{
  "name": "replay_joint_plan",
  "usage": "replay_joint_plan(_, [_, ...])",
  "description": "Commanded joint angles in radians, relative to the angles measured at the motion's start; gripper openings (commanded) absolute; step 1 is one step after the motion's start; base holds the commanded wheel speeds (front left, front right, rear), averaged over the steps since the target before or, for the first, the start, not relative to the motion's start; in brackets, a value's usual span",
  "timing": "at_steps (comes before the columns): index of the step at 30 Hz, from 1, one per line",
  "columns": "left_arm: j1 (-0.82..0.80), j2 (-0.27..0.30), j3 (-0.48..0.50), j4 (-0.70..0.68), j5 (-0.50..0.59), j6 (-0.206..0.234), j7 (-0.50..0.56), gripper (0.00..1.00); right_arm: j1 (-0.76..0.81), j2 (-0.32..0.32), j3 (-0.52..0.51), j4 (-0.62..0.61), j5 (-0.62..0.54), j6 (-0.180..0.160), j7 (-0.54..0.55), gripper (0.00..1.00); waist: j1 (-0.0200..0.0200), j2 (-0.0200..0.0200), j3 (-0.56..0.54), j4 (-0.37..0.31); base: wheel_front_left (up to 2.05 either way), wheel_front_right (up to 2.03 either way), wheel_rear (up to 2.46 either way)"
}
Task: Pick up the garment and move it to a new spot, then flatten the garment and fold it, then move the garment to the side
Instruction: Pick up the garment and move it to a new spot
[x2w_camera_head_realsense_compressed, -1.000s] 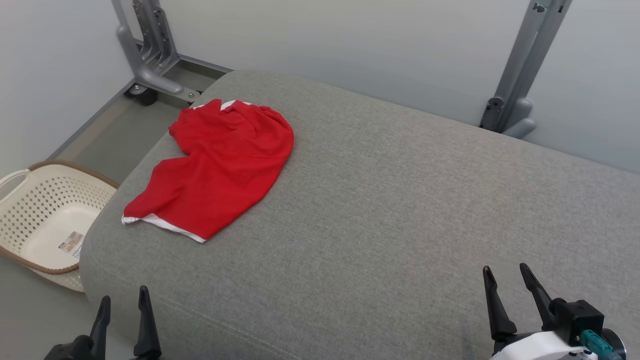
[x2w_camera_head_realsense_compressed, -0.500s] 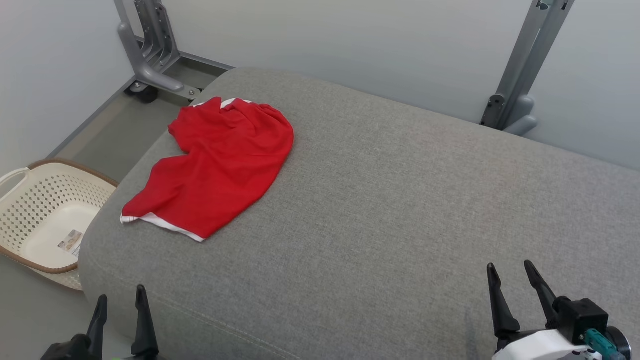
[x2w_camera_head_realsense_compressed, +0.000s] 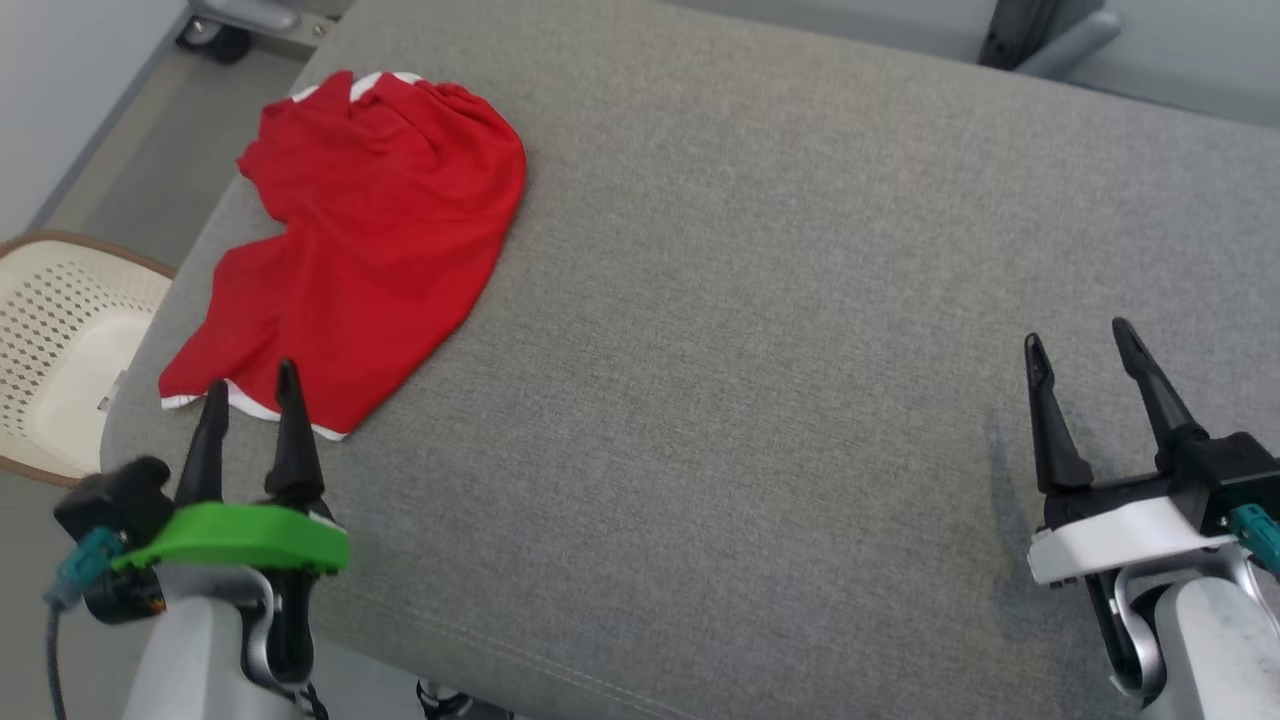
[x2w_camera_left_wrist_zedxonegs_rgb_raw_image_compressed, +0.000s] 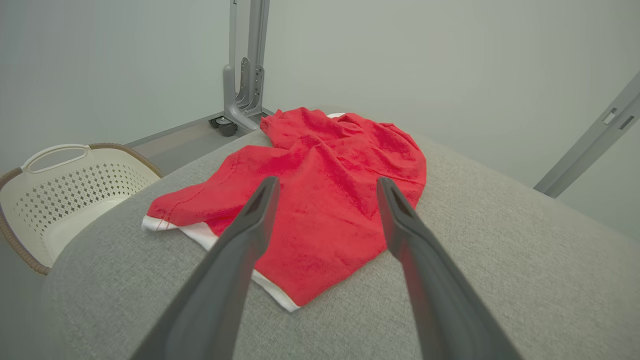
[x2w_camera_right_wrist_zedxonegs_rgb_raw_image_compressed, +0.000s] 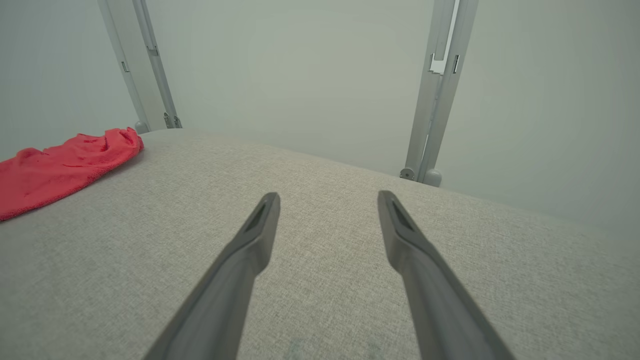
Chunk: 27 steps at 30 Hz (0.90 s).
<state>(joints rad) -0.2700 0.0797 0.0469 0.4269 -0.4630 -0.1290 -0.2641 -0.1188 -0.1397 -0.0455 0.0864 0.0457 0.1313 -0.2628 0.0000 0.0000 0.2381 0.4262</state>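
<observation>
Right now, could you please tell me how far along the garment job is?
Done: nothing yet; the red garment lies crumpled and unfolded at the left end of the grey cushion. In hand: the left gripper, open, points at its white hem without gripping; the right gripper is open over bare cushion. Left: picking up, moving, flattening, folding, and setting it aside.

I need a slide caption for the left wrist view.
Open left gripper aimed at a crumpled red garment on a grey cushion, white basket alongside.

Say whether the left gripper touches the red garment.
Cannot tell. In the head view the left gripper overlaps the garment hem; neither gap nor contact shows.
</observation>
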Motion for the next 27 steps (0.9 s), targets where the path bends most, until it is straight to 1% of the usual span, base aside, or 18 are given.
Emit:
replay_joint_plan(1, [-0.042, 0.020, -0.006, 0.014, -0.021, -0.002, 0.000, 1.00, -0.021, -0.010, -0.002, -0.008, -0.007, -0.001, -0.002, 1.00, 0.0000, 0.0000, 0.169, -0.053, 0.00, 0.00, 0.00])
replay_joint_plan(5, [-0.178, 0.070, -0.084, 0.127, -0.130, -0.002, 0.012, 1.00, -0.054, -0.039, 0.000, -0.032, -0.017, -0.001, -0.002, 1.00, 0.0000, 0.0000, 0.242, -0.065, 0.00, 0.00, 0.00])
replay_joint_plan(9, [-0.299, 0.125, -0.158, 0.248, -0.250, -0.002, 0.054, 1.00, -0.076, -0.064, 0.008, -0.058, -0.021, -0.001, -0.002, 1.00, 0.0000, 0.0000, 0.297, -0.077, 0.00, 0.00, 0.00])
replay_joint_plan(12, [-0.374, 0.141, -0.182, 0.341, -0.335, -0.002, 0.081, 1.00, -0.096, -0.087, 0.006, -0.077, -0.025, -0.001, -0.002, 1.00, 0.0000, 0.0000, 0.331, -0.087, 0.00, 0.00, 0.00])
replay_joint_plan(14, [-0.413, 0.153, -0.200, 0.412, -0.363, -0.002, 0.097, 1.00, -0.106, -0.096, 0.004, -0.089, -0.027, -0.001, -0.002, 1.00, 0.0000, 0.0000, 0.349, -0.093, 0.00, 0.00, 0.00])
replay_joint_plan(17, [-0.453, 0.141, -0.219, 0.495, -0.420, -0.002, 0.130, 1.00, -0.116, -0.108, 0.006, -0.098, -0.024, -0.001, -0.002, 1.00, 0.0000, 0.0000, 0.362, -0.104, 0.00, 0.00, 0.00])
replay_joint_plan(20, [-0.463, 0.137, -0.245, 0.540, -0.461, -0.003, 0.133, 1.00, -0.112, -0.107, -0.002, -0.100, -0.024, -0.001, 0.000, 1.00, 0.0000, 0.0000, 0.359, -0.110, 0.00, 0.00, 0.00])
replay_joint_plan(21, [-0.461, 0.135, -0.258, 0.547, -0.473, -0.003, 0.136, 0.85, -0.109, -0.104, -0.002, -0.098, -0.024, -0.001, 0.000, 1.00, 0.0000, 0.0000, 0.355, -0.112, 0.00, 0.00, 0.00])
replay_joint_plan(22, [-0.456, 0.136, -0.273, 0.552, -0.483, -0.003, 0.137, 0.38, -0.105, -0.102, -0.003, -0.096, -0.023, -0.001, 0.000, 1.00, 0.0000, 0.0000, 0.350, -0.113, 0.00, 0.00, 0.00])
replay_joint_plan(23, [-0.451, 0.135, -0.288, 0.551, -0.495, -0.003, 0.139, 0.07, -0.101, -0.099, -0.005, -0.094, -0.022, -0.001, 0.000, 1.00, 0.0000, 0.0000, 0.343, -0.114, 0.00, 0.00, 0.00])
replay_joint_plan(24, [-0.443, 0.135, -0.301, 0.546, -0.510, -0.004, 0.144, 0.00, -0.096, -0.095, -0.005, -0.091, -0.019, -0.001, 0.000, 1.00, 0.0000, 0.0000, 0.335, -0.115, 0.00, 0.00, 0.00])
replay_joint_plan(25, [-0.434, 0.143, -0.317, 0.537, -0.520, -0.005, 0.146, 0.00, -0.093, -0.090, -0.005, -0.089, -0.016, -0.001, 0.000, 1.00, 0.0000, 0.0000, 0.326, -0.116, 0.00, 0.00, 0.00])
replay_joint_plan(27, [-0.423, 0.170, -0.336, 0.506, -0.536, -0.005, 0.116, 0.00, -0.088, -0.076, -0.001, -0.087, -0.011, -0.001, 0.000, 1.00, 0.0000, 0.0000, 0.303, -0.119, 0.00, 0.00, 0.00])
